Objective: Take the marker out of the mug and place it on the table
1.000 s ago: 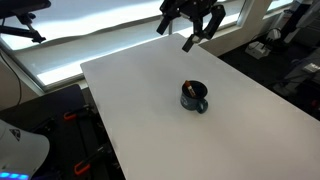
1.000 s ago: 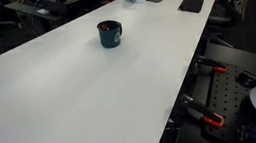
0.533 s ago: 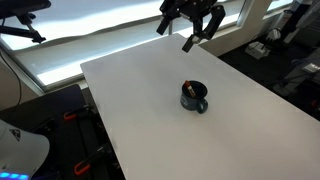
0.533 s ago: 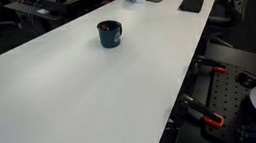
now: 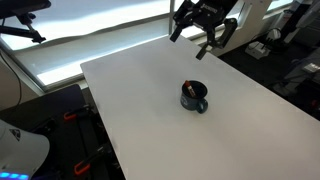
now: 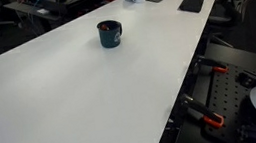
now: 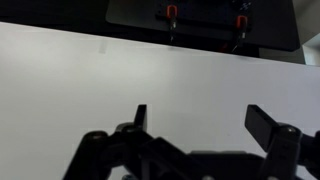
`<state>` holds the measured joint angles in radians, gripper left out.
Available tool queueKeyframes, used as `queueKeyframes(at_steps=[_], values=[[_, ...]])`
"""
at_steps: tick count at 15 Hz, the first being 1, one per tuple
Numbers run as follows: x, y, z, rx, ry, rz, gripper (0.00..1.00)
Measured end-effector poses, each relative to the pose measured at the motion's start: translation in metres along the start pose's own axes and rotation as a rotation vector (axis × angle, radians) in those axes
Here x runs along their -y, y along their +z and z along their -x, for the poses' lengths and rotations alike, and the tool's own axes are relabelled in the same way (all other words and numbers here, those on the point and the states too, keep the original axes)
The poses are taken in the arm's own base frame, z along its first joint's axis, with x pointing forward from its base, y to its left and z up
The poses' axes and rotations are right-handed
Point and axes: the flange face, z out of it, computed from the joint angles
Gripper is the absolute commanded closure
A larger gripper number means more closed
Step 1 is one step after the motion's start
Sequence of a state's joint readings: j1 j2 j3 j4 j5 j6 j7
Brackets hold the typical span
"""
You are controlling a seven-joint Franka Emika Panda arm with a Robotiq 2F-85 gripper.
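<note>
Wrist view: gripper jaws spread wide, empty, above bare table. In both exterior views: marker sits inside mug, mid-table, well apart from gripper. Approach probably not yet begun, hence nothing pinched.

A dark glossy mug is seen standing upright on the plain white desk. The marker, orange-red at its end, is lodged inside it.
</note>
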<state>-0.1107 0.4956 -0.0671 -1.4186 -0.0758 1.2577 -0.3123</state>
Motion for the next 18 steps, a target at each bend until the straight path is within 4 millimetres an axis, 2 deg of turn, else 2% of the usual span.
queueKeyframes(at_steps=[3,5,14,18], values=[[-0.008,0.005,-0.030,0.016,-0.040,-0.004,0.00],[-0.009,0.008,-0.042,0.024,-0.046,-0.004,0.00],[-0.013,0.004,-0.042,0.019,-0.046,-0.007,0.00],[-0.011,0.000,-0.050,0.044,-0.108,0.007,0.00]])
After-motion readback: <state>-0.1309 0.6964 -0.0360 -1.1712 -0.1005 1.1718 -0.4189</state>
